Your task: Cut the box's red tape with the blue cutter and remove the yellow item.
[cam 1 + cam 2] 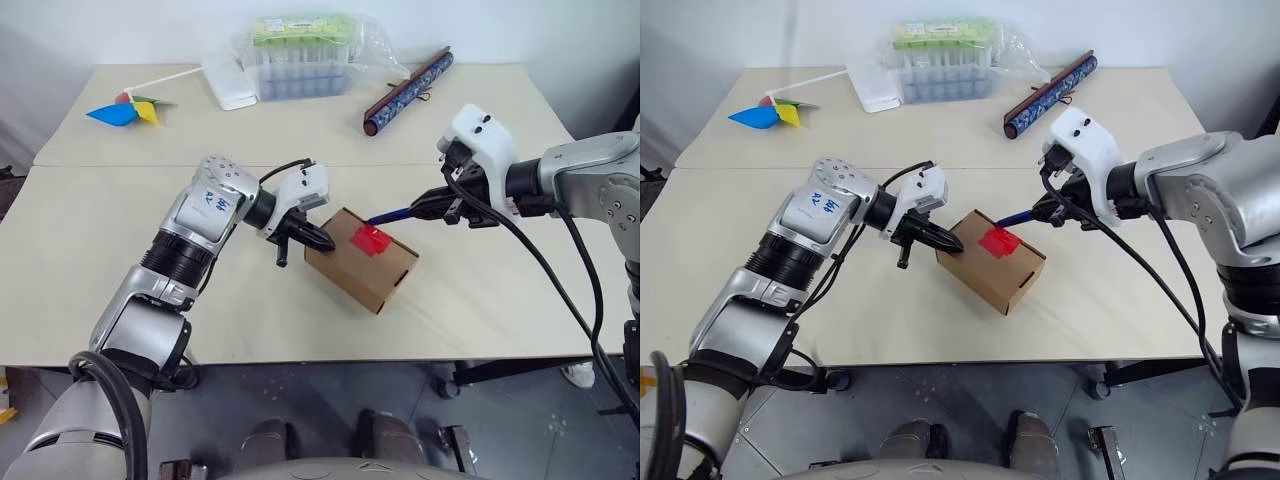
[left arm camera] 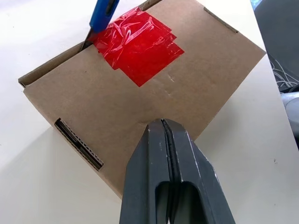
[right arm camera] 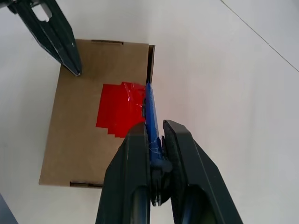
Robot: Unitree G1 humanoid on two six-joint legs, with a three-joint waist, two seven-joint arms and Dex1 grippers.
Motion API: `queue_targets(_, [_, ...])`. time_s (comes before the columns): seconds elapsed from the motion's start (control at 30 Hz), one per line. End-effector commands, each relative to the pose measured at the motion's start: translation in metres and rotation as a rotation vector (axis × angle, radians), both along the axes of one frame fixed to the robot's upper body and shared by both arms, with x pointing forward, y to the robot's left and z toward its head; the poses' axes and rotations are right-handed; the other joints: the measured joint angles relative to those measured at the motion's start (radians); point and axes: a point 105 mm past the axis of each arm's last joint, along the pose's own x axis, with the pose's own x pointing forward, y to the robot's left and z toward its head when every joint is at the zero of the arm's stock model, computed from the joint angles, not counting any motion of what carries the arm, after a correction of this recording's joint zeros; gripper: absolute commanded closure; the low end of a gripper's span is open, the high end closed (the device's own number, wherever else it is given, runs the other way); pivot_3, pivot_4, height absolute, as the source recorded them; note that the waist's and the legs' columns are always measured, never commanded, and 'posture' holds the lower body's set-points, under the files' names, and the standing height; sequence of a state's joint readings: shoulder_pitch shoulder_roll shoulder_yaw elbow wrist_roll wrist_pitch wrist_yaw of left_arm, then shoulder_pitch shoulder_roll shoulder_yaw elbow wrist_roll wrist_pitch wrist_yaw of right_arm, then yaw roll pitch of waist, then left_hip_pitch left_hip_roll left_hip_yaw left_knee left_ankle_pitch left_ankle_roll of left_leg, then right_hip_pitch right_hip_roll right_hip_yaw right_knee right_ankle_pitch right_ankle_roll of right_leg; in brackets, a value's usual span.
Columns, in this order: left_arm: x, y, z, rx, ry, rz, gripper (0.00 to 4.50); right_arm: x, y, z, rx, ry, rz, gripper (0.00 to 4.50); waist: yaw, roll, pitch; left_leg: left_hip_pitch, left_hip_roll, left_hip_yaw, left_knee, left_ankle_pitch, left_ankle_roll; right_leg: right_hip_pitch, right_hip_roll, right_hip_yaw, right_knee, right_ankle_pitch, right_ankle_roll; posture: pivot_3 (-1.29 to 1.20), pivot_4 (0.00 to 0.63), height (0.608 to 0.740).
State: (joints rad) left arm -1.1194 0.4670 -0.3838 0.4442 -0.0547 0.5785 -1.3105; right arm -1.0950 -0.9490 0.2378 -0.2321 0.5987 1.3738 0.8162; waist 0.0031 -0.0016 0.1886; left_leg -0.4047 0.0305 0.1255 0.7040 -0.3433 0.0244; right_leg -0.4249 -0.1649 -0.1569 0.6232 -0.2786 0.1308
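The brown cardboard box (image 1: 352, 268) lies mid-table, its flaps closed under the red tape (image 1: 370, 240). My left gripper (image 1: 325, 241) is shut, and its tips (image 2: 161, 123) rest on the box's top near the left edge. My right gripper (image 1: 432, 206) is shut on the blue cutter (image 1: 392, 214). The cutter's tip (image 3: 148, 93) sits at the edge of the tape (image 3: 119, 109), along the seam by the box's far side. The yellow item is below the table's left front corner.
At the back of the table are a blue-yellow pinwheel (image 1: 130, 108), a white flat pack (image 1: 228, 82), a clear case of tubes (image 1: 300, 55) and a dark patterned roll (image 1: 408, 92). The table's front edge (image 1: 330, 362) runs just below the box.
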Motion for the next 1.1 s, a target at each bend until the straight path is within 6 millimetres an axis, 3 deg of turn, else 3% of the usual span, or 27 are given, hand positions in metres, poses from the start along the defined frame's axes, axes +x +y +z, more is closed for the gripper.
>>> queue_targets(0.03, [-0.001, 0.004, -0.026, 0.083, 0.054, 0.027, 4.50, -0.002, -0.007, 0.007, -0.035, -0.021, -0.017, 4.35, 0.001, 0.000, 0.000, 0.000, 0.000, 0.000, 0.000, 0.000, 0.000, 0.000, 0.000, 0.000, 0.000, 0.000, 0.000, 0.00, 0.150, 0.740])
queue_targets(0.37, [0.000, 0.003, -0.030, 0.090, 0.059, 0.052, 4.50, -0.002, -0.015, 0.004, -0.109, 0.010, -0.016, 4.35, 0.007, 0.000, 0.000, 0.000, 0.000, 0.000, 0.001, 0.000, 0.000, 0.000, 0.000, 0.000, 0.000, 0.000, 0.000, 0.00, 0.150, 0.740])
queue_targets(0.77, [0.003, -0.001, -0.034, 0.127, 0.054, 0.105, 4.50, -0.006, 0.004, 0.010, -0.035, 0.078, 0.003, 4.35, 0.016, 0.000, 0.000, 0.000, 0.001, -0.001, 0.009, 0.000, 0.000, 0.002, 0.000, 0.001, 0.004, 0.000, 0.000, 0.00, 0.150, 0.740])
queue_targets(1.1, [0.006, -0.005, -0.039, 0.148, 0.054, 0.135, 4.50, -0.004, 0.000, 0.009, -0.032, 0.172, -0.087, 4.35, 0.021, 0.000, -0.001, 0.000, 0.001, -0.002, 0.012, -0.001, 0.001, 0.004, 0.000, 0.001, 0.004, 0.000, 0.000, 0.00, 0.150, 0.740])
